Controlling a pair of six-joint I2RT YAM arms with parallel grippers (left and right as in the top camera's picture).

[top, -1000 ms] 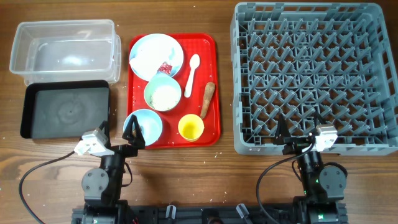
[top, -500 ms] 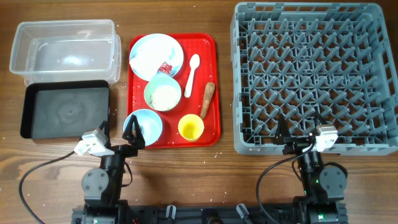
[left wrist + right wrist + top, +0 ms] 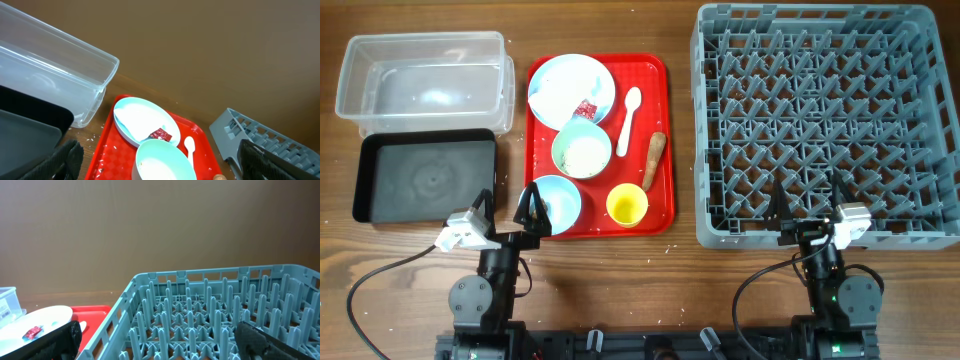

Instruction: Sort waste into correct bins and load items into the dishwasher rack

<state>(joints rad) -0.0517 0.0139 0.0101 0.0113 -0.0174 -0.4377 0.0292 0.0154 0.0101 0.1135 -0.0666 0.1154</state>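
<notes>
Nothing sorted yet: large grey pegged plastic rack [image 3: 817,120], clear plastic tub [image 3: 420,80] and black tray [image 3: 425,175] empty, dishes and waste on flat red tray [image 3: 655,80], left gripper [image 3: 162,159] and right gripper [image 3: 160,340] wide apart, holding nothing.

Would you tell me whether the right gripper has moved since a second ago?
Yes, the right gripper shifted slightly rightward along the dishwasher rack's near wall.

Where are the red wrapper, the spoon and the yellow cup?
red wrapper [image 3: 585,108], overhead view, on its middle
spoon [image 3: 632,98], overhead view, on its bowl end
yellow cup [image 3: 627,206], overhead view, on its inside bottom
</notes>
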